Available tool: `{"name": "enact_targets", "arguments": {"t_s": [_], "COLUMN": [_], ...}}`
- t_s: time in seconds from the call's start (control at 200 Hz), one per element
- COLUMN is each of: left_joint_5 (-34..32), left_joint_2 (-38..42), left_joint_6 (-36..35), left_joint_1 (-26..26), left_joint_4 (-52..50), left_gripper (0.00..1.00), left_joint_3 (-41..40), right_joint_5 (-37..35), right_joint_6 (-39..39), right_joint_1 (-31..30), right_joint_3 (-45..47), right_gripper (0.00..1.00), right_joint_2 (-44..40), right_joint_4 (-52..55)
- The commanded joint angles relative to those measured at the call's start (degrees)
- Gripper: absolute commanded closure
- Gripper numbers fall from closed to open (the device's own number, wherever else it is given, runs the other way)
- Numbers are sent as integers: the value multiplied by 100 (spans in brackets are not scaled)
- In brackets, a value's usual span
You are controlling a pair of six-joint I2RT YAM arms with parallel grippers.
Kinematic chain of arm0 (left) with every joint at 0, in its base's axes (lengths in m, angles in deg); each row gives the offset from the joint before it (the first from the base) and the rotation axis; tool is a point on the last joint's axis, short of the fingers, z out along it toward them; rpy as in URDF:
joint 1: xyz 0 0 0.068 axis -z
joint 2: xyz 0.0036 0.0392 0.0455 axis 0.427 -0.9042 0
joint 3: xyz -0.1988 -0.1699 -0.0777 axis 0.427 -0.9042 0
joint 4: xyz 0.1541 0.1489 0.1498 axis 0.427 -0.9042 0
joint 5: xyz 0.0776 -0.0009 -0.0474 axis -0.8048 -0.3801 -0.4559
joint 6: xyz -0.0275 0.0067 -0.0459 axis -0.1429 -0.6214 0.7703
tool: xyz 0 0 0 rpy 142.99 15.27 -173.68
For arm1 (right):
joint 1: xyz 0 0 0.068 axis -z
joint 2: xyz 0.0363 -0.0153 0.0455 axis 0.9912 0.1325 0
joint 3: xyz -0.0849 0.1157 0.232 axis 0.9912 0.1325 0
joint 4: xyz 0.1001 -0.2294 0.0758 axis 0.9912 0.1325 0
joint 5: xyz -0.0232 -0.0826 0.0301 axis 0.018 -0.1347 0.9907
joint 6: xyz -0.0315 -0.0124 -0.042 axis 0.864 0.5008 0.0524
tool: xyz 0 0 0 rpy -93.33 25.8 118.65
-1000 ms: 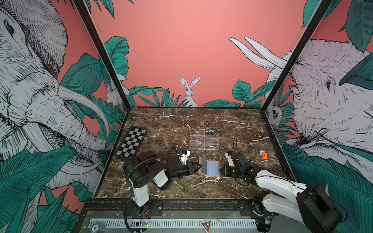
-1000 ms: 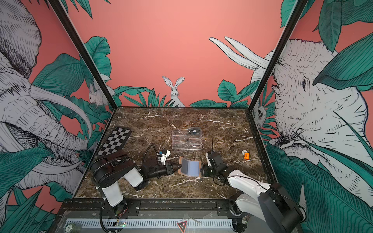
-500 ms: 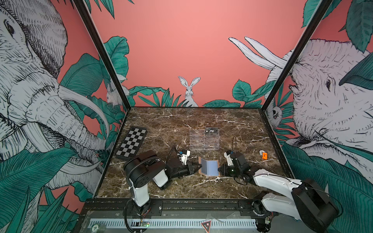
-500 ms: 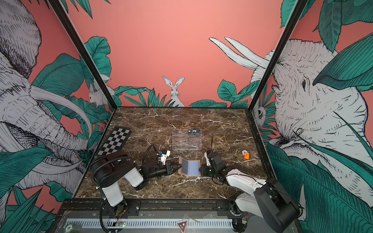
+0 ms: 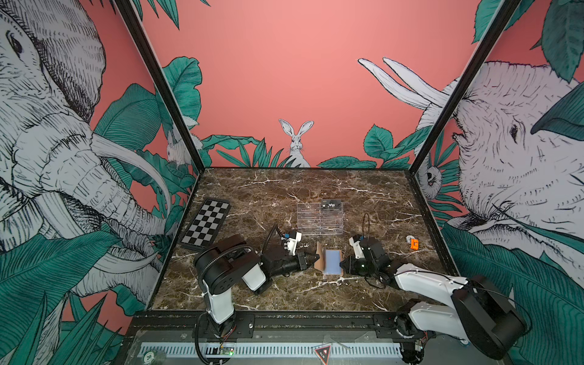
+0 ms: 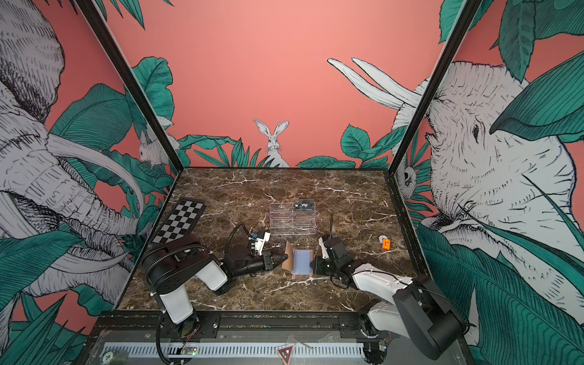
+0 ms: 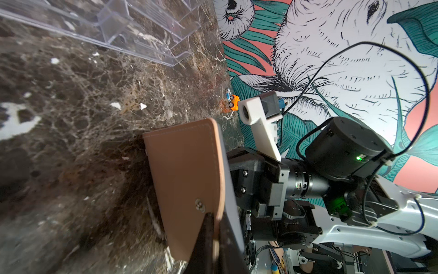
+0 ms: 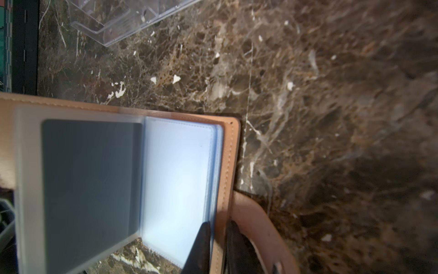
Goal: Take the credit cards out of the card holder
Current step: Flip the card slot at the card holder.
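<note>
Card holder [image 5: 331, 265] open, left and right jaws clenched on its covers, acrylic stand [image 5: 319, 219] behind

Tan card holder [image 5: 328, 264], brown marbled table [image 5: 316, 189], black-and-white chequered board [image 5: 207, 226]

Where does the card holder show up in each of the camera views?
Top view: card holder lies open, just on the camera side of the clear acrylic stand.
Top view: same place.
Left wrist: tan outer cover, close up.
Right wrist: opened inside, sleeves showing.
Landmark: the clear acrylic stand shows in all four.
</note>
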Motion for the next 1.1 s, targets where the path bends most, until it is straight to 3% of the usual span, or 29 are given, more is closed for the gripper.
{"name": "enact_targets", "arguments": {"t_s": [0.0,0.09,0.385,0.52,0.565,0.715,0.895,1.095], "left_joint_5": [150,185,-6,-123,-162,-470,-953,-1454], "left_joint_2": [-24,-107,-205,-138,-96,278,1162,2061], "left_joint_6": [-40,-25,49,14,-55,-203,-383,-624], "left_joint_1": [68,93,97,95,95,91,65,55], "left_joint_4": [236,229,197,-352,-639,-1458,-3270,-5104], "left_gripper": [95,100,100,100,92,84,79,54], "left_joint_3": [138,218,-12,-83,-80,-163,-113,84], "right_joint_5": [10,33,-60,-50,-50,-41,-172,-293], "right_joint_6": [13,21,69,74,69,-13,-20,52], "right_joint_1": [-8,-5,-7,-3,-3,-3,-7,31], "right_joint_3": [132,132,116,84,92,86,13,-58], "right_gripper": [84,84,84,84,84,84,83,77], "right_joint_2": [60,73,3,1,-6,-158,-557,-705], "right_joint_4": [143,133,276,303,329,394,677,1000]}}
